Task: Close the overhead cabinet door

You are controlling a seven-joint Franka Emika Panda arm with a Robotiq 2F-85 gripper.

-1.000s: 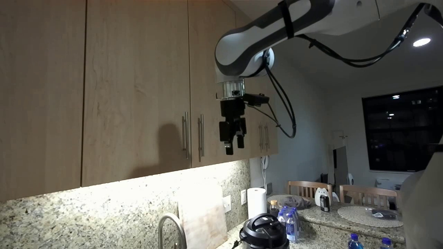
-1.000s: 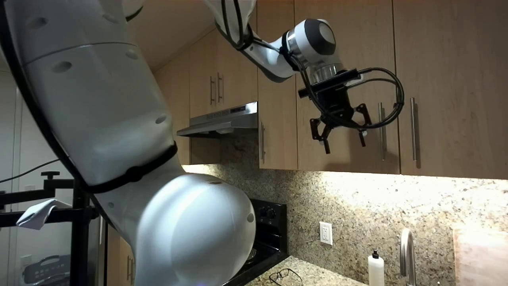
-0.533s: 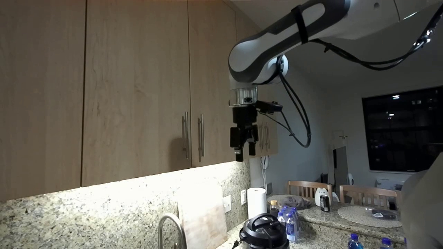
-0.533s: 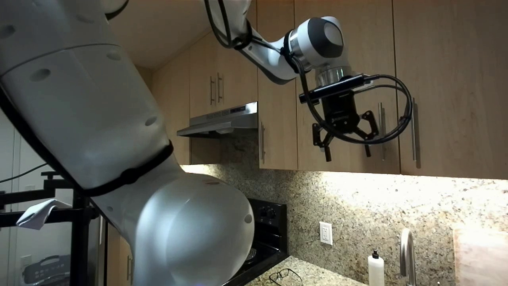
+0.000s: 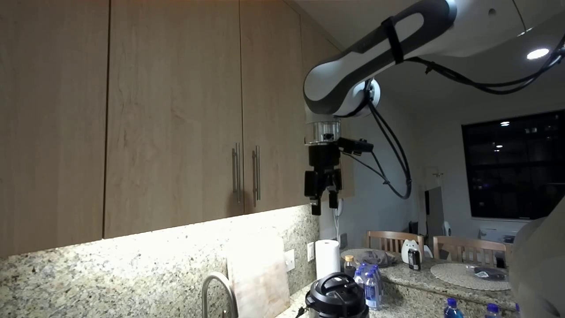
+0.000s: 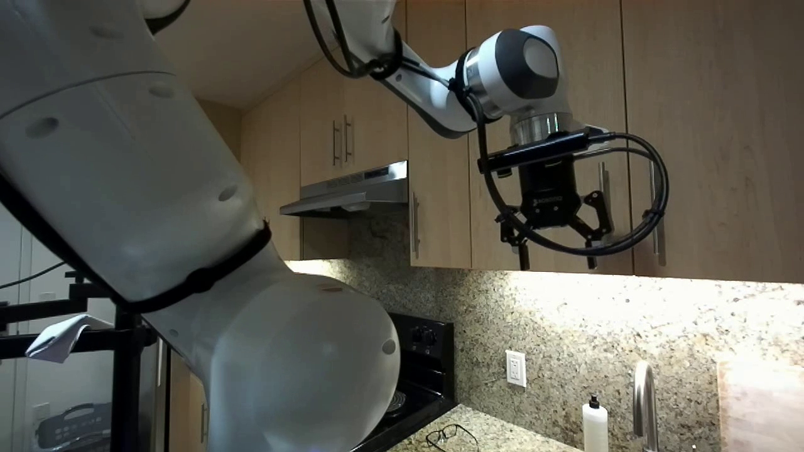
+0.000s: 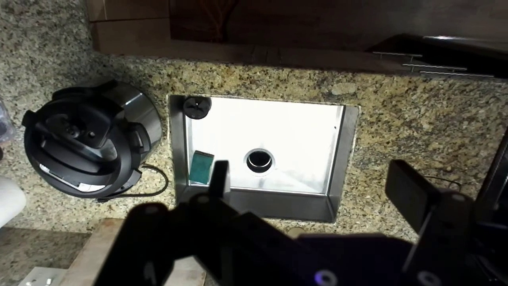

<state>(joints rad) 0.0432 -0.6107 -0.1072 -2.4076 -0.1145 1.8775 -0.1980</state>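
Speckled tan granite backsplash (image 5: 154, 265); above, tall flat light-wood cabinet door (image 5: 172, 110), long brushed-metal handle (image 5: 239, 172) at right, sits flush. Black two-fingered tool (image 5: 324, 206) hangs nearer, fingers (image 7: 408, 194) apart.

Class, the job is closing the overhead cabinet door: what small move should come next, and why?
Probably back away without pushing: the overhead cabinet door looks flush with the adjacent door, and the open gripper hangs clear of both.
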